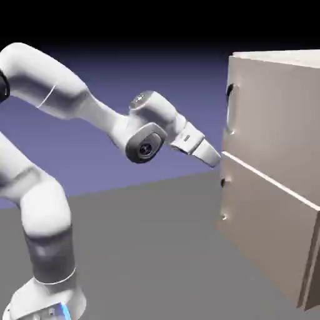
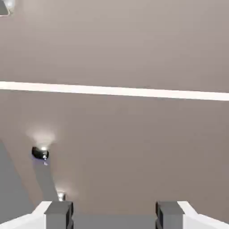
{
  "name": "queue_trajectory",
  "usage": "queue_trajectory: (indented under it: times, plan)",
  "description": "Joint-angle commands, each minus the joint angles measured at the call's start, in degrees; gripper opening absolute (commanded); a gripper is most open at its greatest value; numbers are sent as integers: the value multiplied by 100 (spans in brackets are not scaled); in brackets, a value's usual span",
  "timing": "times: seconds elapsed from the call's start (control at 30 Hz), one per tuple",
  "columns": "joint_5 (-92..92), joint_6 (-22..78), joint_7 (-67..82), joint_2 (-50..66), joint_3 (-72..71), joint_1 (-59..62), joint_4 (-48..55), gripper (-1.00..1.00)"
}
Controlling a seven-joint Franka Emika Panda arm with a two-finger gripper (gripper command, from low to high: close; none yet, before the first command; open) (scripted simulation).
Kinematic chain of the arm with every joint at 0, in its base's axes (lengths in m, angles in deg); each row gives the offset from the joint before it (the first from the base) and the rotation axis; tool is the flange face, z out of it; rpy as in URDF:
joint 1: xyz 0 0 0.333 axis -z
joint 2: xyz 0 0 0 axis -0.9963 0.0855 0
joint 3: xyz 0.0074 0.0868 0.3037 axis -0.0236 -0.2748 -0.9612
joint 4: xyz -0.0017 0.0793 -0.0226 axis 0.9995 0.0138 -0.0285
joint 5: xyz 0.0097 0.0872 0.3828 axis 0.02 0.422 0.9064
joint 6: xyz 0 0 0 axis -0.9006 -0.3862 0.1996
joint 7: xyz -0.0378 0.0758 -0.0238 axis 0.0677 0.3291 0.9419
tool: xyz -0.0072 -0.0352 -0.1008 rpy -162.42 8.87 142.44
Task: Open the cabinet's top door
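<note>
White Franka arm (image 1: 44,206) is showing glossy rounded link shells with thin seam lines at the joints, plus a grey round cap with a dark centre on the wrist joint (image 1: 145,148) and a blue-lit patch glowing at the base (image 1: 59,310). Hand is tapering into a pale wedge-shaped gripper (image 1: 212,156) with a small dark mark on its side. Hand view is showing two squared grey fingertips (image 2: 58,214) sitting on white angled finger bodies.

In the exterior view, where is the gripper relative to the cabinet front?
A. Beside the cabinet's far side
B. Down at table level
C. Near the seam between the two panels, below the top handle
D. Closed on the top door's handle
C: the gripper sits by the seam, with the top door's handle higher up and untouched.
</note>
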Motion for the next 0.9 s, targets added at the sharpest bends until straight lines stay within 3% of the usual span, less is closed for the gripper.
queue_trajectory:
  times: [0.0,0.87]
  plan:
    - [250,56,92,-117,-122,135,39,0]
    - [6729,1505,2491,-3166,-3303,3639,1042,0]
